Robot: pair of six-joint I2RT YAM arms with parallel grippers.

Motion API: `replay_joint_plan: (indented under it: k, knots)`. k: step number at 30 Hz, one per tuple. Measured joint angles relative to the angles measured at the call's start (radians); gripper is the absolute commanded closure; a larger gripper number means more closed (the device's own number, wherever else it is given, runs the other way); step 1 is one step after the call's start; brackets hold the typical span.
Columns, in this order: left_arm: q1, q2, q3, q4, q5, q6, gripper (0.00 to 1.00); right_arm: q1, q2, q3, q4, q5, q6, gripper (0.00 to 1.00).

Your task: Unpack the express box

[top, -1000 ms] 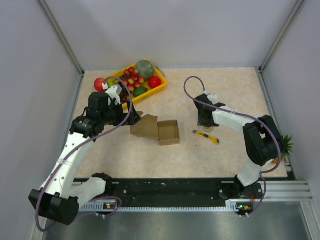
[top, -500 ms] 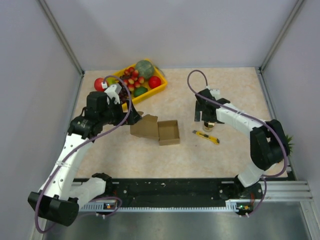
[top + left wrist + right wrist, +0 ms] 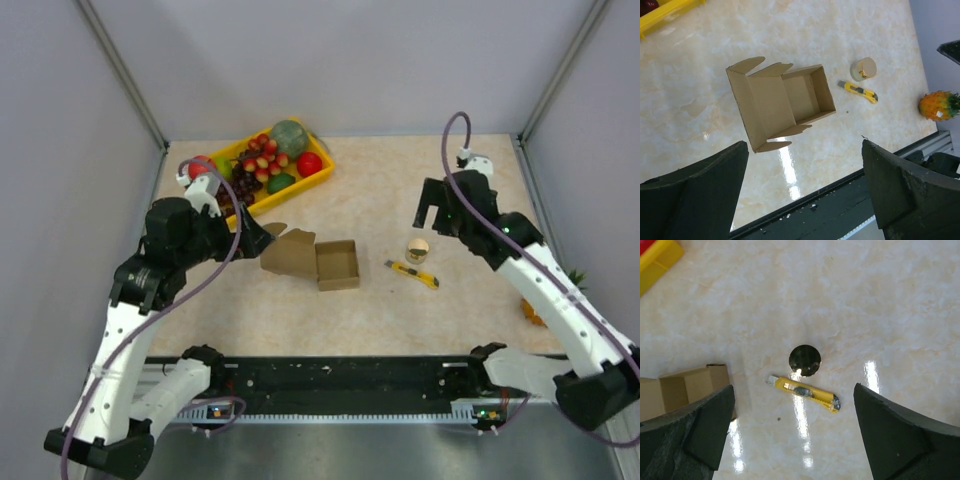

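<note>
Lying open near the middle of the worktop (image 3: 400, 180), the express box (image 3: 337, 264) is plain brown cardboard, a shallow square tray with its lid flap (image 3: 287, 255) folded back flat to the left. From the left wrist view the tray's inside shows only bare cardboard floor and walls; small tabs stand out along the flap's edges.

- Utility knife (image 3: 412, 274): yellow with a dark slider, flat on the worktop just right of the box, apart from it.
- Small round object (image 3: 418, 247): squat and cream-coloured, standing just beyond the knife, not touching it.
- Yellow tray (image 3: 305, 187): at the far left, well apart from the box. Holds a green round fruit (image 3: 289, 136), a red fruit (image 3: 310, 163), a cluster of small red and yellow fruits (image 3: 265, 158), dark grapes (image 3: 245, 186) and a green piece (image 3: 281, 183).
- Toy pineapple (image 3: 938, 106): orange with green leaves, at the right edge of the worktop, partly behind the right arm in the top view.
- Left gripper (image 3: 804, 145): raised over the worktop just left of the lid flap; jaws spread wide, holding nothing.
- Right gripper (image 3: 794, 387): raised above the round object and knife; jaws spread wide, holding nothing.
</note>
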Motion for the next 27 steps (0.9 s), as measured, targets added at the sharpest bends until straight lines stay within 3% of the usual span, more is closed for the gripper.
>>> replay_joint_plan:
  k: [12,27]
  knots:
    - [0.0,-0.238,0.239,-0.225,-0.093,-0.055,0.01,0.0,-0.539,-0.016,-0.104,-0.117,-0.067,0.01]
    - [0.0,-0.264,0.354,-0.414,-0.14,-0.053,0.01,-0.001,-0.588,0.192,-0.286,-0.128,-0.102,0.01]
